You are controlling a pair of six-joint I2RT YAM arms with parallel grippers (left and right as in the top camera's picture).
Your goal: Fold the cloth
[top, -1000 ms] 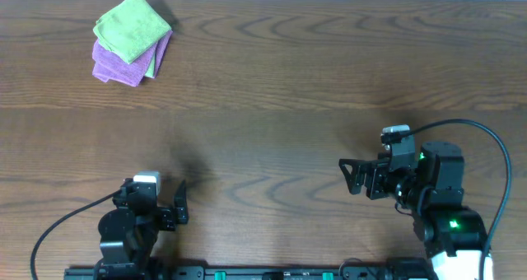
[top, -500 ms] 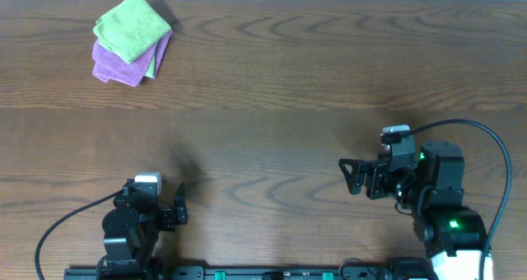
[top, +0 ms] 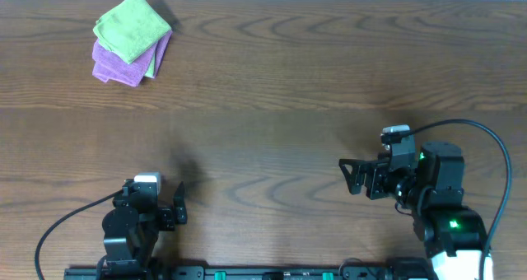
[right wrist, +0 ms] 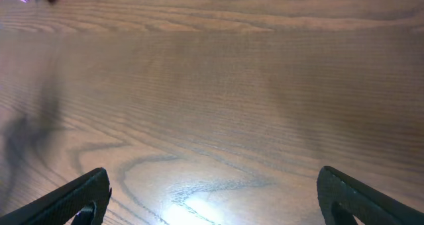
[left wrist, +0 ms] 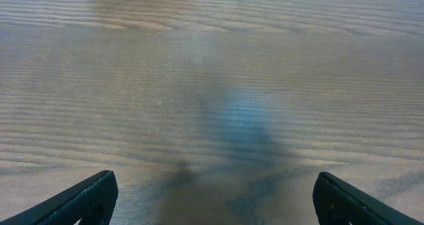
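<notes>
While both arms sit low near the bottom edge, two cloths lie far off at about ten o'clock on the one brown wooden table (top: 272, 91). One is the lime-green cloth (top: 130, 26). It rests on top of the one purple cloth (top: 114, 67), touching it and covering its upper part. Two grippers show. The left gripper (left wrist: 215, 185) is at about seven o'clock, with its two fingers (left wrist: 86, 198) spread wide and nothing between them. The right gripper (top: 346, 177) is at about four o'clock, its two fingers also wide apart and holding nothing. Both grippers are well apart from the cloths. From the right wrist, a tiny bit of purple and green peeks in at eleven o'clock.
</notes>
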